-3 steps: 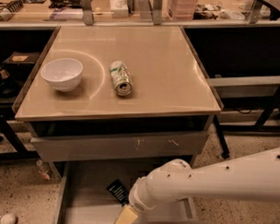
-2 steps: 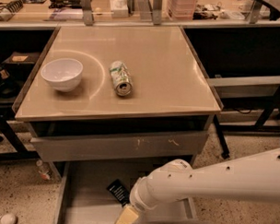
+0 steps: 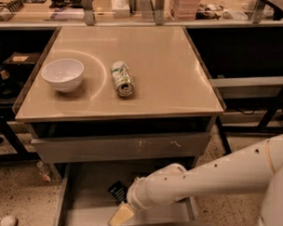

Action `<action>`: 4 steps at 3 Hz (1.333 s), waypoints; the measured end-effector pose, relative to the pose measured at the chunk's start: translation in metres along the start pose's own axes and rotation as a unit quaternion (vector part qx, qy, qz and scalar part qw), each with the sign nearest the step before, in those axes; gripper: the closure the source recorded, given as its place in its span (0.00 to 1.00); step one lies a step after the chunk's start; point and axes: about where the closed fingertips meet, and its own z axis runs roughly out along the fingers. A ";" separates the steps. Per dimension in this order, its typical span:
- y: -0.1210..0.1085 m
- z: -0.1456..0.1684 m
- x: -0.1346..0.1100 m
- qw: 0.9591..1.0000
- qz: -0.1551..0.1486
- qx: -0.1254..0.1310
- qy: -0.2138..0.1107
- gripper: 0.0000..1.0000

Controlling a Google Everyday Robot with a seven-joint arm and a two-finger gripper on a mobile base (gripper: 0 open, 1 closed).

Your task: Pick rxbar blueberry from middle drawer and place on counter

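Note:
The rxbar blueberry (image 3: 116,191) is a small dark wrapped bar lying on the floor of the open middle drawer (image 3: 90,187), at the bottom of the camera view. My gripper (image 3: 121,215) hangs from the white arm over the drawer's front part, just below and to the right of the bar, and its beige tip points down. It holds nothing that I can see. The glossy beige counter (image 3: 157,59) sits on top of the grey drawer unit.
A white bowl (image 3: 62,74) and a crushed green-white can (image 3: 122,78) lie on the counter's left half. A shut grey drawer front with pale scratch marks (image 3: 121,146) is above the open drawer. Cluttered shelves stand behind, and dark frames on both sides.

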 end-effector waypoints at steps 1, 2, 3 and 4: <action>-0.013 0.022 -0.004 1.000 0.013 0.005 -0.026 0.00; -0.021 0.044 -0.001 0.998 0.039 0.005 -0.047 0.00; -0.021 0.044 -0.001 0.998 0.039 0.005 -0.047 0.00; -0.022 0.049 0.007 0.997 0.052 0.011 -0.055 0.00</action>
